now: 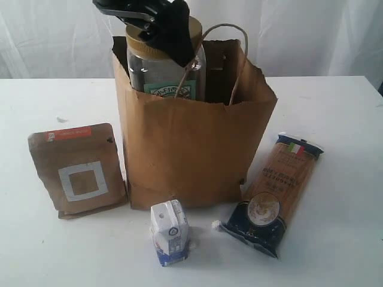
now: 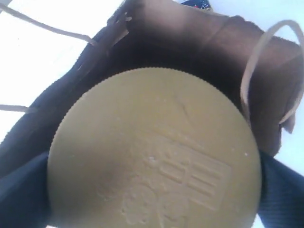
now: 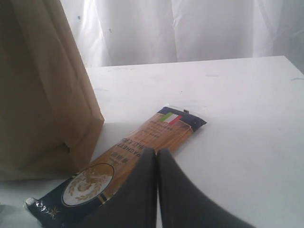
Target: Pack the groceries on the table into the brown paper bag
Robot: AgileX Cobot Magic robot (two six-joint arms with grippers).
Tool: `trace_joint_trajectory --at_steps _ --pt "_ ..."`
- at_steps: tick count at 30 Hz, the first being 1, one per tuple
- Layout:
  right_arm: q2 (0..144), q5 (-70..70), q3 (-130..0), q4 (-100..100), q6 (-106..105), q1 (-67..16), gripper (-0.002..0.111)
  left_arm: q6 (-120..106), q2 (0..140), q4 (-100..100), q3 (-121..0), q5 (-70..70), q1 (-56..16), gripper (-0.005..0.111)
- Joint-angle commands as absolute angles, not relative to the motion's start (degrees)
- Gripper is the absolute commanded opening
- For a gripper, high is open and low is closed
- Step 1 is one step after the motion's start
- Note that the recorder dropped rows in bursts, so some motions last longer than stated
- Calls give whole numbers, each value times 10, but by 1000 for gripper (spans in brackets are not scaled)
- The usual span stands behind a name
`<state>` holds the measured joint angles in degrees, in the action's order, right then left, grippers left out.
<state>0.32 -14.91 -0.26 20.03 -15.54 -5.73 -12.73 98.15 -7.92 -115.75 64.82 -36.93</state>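
The brown paper bag (image 1: 197, 149) stands open in the middle of the table (image 1: 335, 119). The tan-lidded nut jar (image 1: 161, 72) sits slightly tilted in the bag's mouth, its top above the rim. My left gripper (image 1: 164, 33) is over the lid (image 2: 142, 142), its dark fingers (image 2: 21, 194) spread open on both sides of the rim. The brown kraft pouch (image 1: 78, 170) stands left of the bag. A small white-blue carton (image 1: 169, 232) stands in front of the bag. The spaghetti pack (image 1: 281, 191) lies to its right. My right gripper (image 3: 157, 156) is shut and empty, well above the table near the spaghetti pack (image 3: 142, 142).
Two twisted paper handles (image 2: 266, 61) loop around the bag's mouth beside the jar. A white curtain (image 3: 190, 28) hangs behind the table. The bag's side wall (image 3: 42, 95) rises close to my right gripper.
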Motion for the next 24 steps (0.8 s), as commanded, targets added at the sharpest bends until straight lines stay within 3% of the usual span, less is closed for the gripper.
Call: trace_joint_trajectory --at_steps 1,3,24 --pt "0 -145 0 194 -158 -56 0 -178 966 -94 -1164 700 -372 105" --pt "0 -145 0 194 -158 -56 0 -98 968 -45 -1170 700 -372 105" --pt "0 -145 0 194 -158 -56 0 -133 958 -88 -1172 700 -372 105"
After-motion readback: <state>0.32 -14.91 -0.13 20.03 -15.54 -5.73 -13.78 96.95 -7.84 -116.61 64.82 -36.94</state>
